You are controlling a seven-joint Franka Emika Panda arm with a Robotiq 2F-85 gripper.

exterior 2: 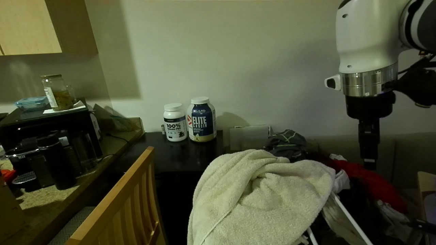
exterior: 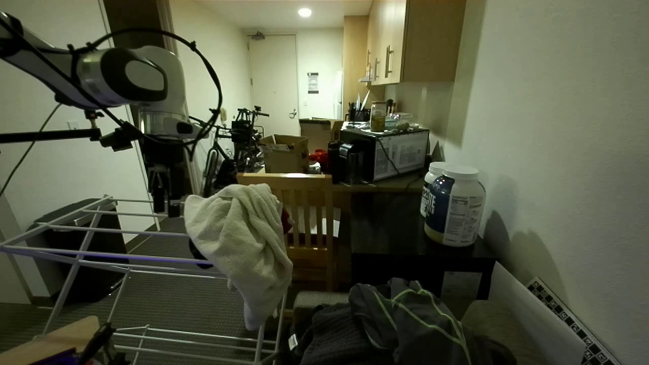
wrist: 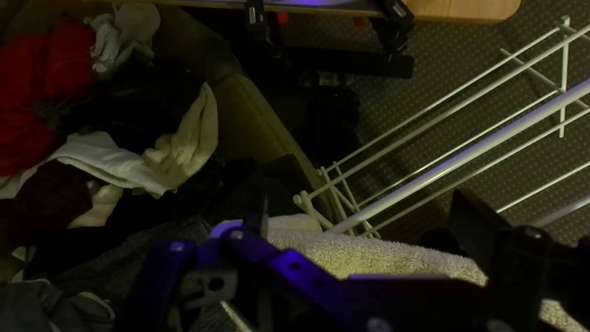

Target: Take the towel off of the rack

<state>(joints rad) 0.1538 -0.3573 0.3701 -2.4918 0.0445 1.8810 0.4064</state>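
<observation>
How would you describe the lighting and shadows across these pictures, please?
Wrist view: dim, with a violet tint on the gripper and rack; in an exterior view: the ceiling light glares white; in both exterior views: the blue-labelled tub throws a shadow on the wall.

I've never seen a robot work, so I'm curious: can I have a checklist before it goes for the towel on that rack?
Towel hanging on the rack: ok.
End effector touching the towel: not ok; a gap shows in an exterior view.
End effector open: ok; jaws stand wide apart in the wrist view.
Towel free of snags: cannot tell; folds hide its underside.
Blue-labelled tub apart from the towel: ok.
</observation>
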